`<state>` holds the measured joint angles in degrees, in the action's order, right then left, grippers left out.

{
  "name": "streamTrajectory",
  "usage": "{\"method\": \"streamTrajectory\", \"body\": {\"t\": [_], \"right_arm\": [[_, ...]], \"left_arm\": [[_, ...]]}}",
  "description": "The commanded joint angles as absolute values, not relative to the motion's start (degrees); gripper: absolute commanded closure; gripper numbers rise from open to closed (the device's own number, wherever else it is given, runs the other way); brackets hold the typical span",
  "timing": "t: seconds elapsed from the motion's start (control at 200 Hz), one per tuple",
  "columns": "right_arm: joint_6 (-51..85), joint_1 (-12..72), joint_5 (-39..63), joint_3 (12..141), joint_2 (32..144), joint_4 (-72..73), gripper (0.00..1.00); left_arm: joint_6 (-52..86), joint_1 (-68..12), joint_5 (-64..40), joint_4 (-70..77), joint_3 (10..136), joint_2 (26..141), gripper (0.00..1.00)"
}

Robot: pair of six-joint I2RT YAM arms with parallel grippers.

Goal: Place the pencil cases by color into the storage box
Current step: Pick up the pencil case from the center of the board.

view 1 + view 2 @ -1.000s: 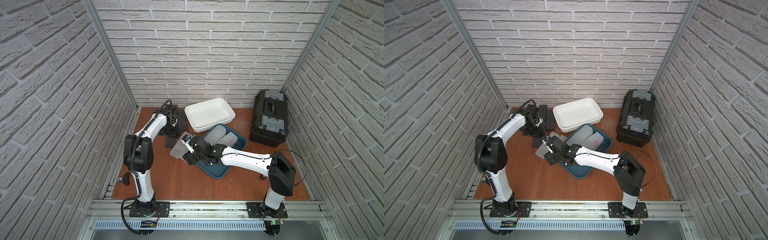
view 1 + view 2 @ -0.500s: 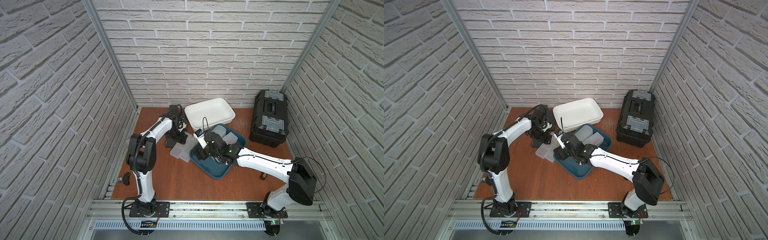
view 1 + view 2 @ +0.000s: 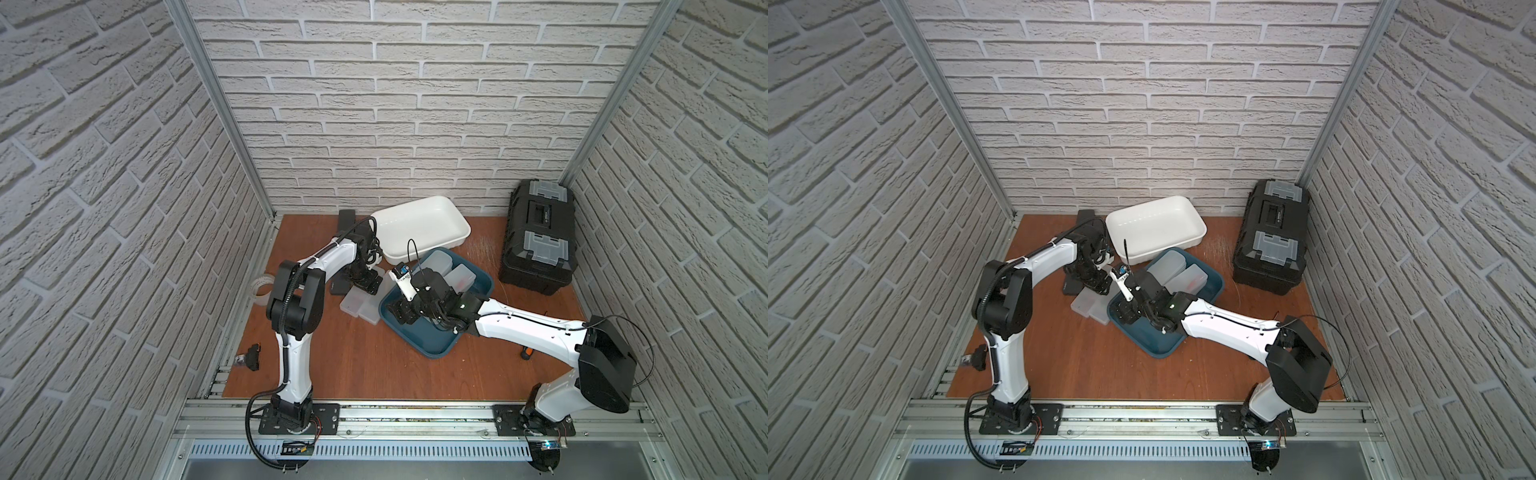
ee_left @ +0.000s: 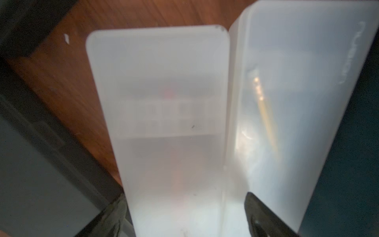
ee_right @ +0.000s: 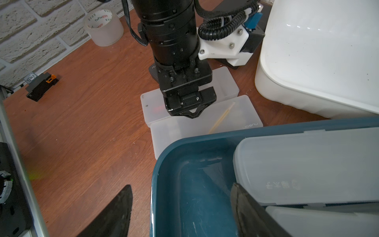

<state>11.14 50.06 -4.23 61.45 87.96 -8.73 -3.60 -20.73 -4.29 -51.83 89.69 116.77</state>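
Beside the blue tray, on the wooden table, two frosted pencil cases are lying flat and edge to edge. The left gripper is pointing straight down onto the frosted case farther from the tray. Its jaws are standing wide, with a finger at each long edge of that case. I cannot tell whether they are pressing it.

The neighbouring case is touching the tray's wall and is showing a thin pale stick inside.

The right gripper is hovering over the tray's corner, jaws parted and nothing between them. One finger is hanging just beside a tray case, one of two frosted cases leaning inside the tray in both top views.

A black case is lying by the back wall, near the white tub.

The neighbouring case is carrying an embossed mark that reads like "nusign". The tape roll is showing "YuPin BOPP" on its core. Faint characters on the tray case are too blurred to read.
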Motion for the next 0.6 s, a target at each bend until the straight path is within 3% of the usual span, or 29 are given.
{"method": "streamTrajectory", "body": {"t": [0.0, 0.595], "right_arm": [[11.0, 49.8, -4.8, 60.6, 85.7, -6.9, 0.24], [11.0, 49.8, -4.9, 59.9, 84.7, -6.8, 0.24]], "left_arm": [[-2.4, -20.1, -2.8, -54.0, 92.0, 118.0, 0.11], [-2.0, -19.3, 1.0, -58.1, 94.4, 121.1, 0.12]]}}
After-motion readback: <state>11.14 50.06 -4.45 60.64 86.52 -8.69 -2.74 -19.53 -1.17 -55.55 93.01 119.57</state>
